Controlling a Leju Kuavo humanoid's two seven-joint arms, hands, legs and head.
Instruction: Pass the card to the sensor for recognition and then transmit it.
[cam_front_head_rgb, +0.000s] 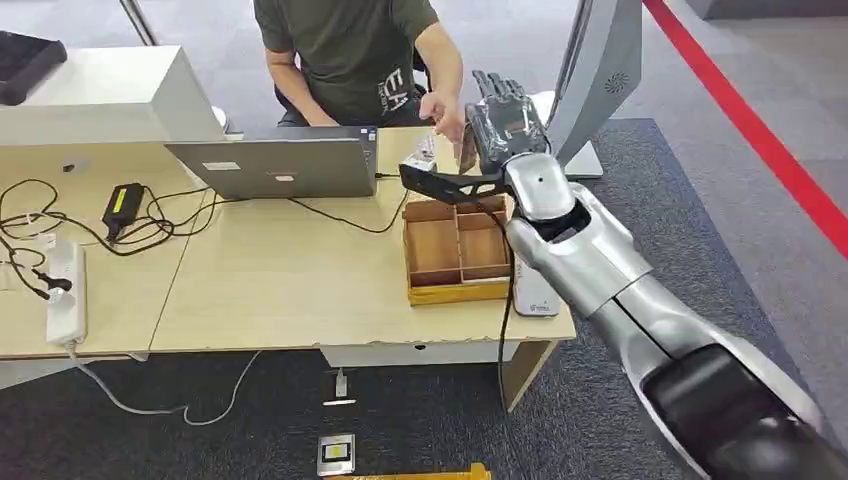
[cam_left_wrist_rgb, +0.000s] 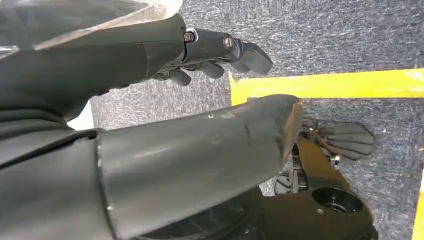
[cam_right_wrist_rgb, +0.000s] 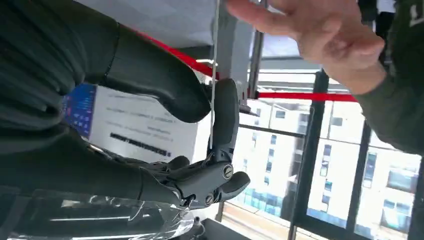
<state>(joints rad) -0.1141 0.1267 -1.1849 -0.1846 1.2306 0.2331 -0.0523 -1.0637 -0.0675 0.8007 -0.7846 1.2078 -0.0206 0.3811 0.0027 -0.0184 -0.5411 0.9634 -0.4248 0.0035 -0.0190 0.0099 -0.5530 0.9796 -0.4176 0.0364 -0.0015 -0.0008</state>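
Up high over the far side of the table (cam_front_head_rgb: 280, 290), the right hand (cam_front_head_rgb: 505, 120) is stretched out toward a person (cam_front_head_rgb: 350, 50) in a dark shirt who sits behind a laptop (cam_front_head_rgb: 280, 165). From the head view you see the back of that hand, and the person's hand (cam_front_head_rgb: 445, 112) is just beside it. What sits between the fingers is hard to make out from there.

Seen from the right wrist view, it is much clearer. The card (cam_right_wrist_rgb: 215, 75) shows edge-on, like a thin pale line. The thick thumb (cam_right_wrist_rgb: 160, 85) presses it on one side and a dark finger (cam_right_wrist_rgb: 226, 115) presses it on the other, so the right hand (cam_right_wrist_rgb: 200, 135) pinches the card. The person's hand (cam_right_wrist_rgb: 320, 35) is open and near the far end of the card; whether it touches the card cannot be told.

Below the right hand on the table is a wooden tray (cam_front_head_rgb: 455, 250) with empty compartments.

Down by the floor, the left wrist view shows the left hand (cam_left_wrist_rgb: 210, 55) over grey carpet (cam_left_wrist_rgb: 350, 35) and a yellow stripe (cam_left_wrist_rgb: 330, 84). Its fingers are stretched out and hold nothing.
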